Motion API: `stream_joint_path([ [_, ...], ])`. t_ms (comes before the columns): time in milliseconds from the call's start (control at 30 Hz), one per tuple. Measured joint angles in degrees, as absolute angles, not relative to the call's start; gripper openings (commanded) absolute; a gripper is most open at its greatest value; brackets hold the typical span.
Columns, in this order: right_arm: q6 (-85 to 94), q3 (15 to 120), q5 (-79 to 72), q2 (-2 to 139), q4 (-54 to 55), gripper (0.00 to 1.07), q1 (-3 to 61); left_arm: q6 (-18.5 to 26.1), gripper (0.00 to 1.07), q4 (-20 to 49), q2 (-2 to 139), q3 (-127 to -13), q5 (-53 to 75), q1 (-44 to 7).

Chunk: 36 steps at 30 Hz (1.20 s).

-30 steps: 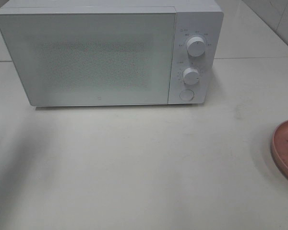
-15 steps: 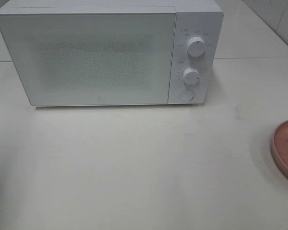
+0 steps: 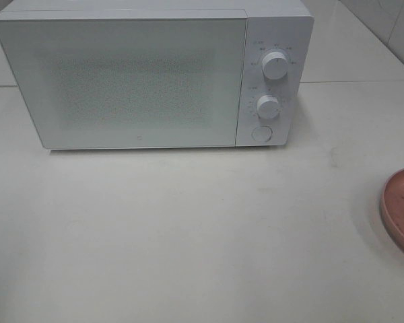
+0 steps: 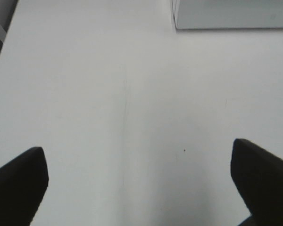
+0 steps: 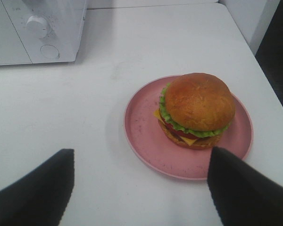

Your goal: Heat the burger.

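The burger (image 5: 198,106), with a glossy brown bun, green lettuce and tomato, sits on a round pink plate (image 5: 144,134) in the right wrist view. My right gripper (image 5: 141,155) hovers short of the plate, open, its dark fingers apart with nothing between them. In the left wrist view my left gripper (image 4: 137,153) is open wide above bare white table. In the exterior high view only the rim of the pink plate (image 3: 400,208) shows at the right edge. That view shows neither the burger nor either gripper.
A white microwave (image 3: 135,81) stands at the back of the table with its door shut. On its right panel are two knobs (image 3: 275,66) and a round button (image 3: 260,133). Its lower corner (image 4: 226,14) shows in the left wrist view.
A dim shadow on the left side of the table has faded out of the exterior high view. The microwave and plate have not moved.
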State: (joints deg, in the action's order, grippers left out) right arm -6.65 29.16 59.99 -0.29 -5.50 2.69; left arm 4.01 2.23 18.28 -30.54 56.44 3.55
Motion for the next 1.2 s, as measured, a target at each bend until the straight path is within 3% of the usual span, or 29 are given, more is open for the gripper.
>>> stream_joint_path([
  [400, -6.6, 29.2, 60.0, -0.3, -5.5, 0.75, 2.7, 0.9, 1.00, 1.6, 4.4, -28.6, 59.6, 3.6],
  [1200, -6.6, 29.2, 60.0, -0.3, -5.5, 0.75, 2.7, 0.9, 1.00, 1.5, -0.2, -28.6, 59.7, 3.6],
])
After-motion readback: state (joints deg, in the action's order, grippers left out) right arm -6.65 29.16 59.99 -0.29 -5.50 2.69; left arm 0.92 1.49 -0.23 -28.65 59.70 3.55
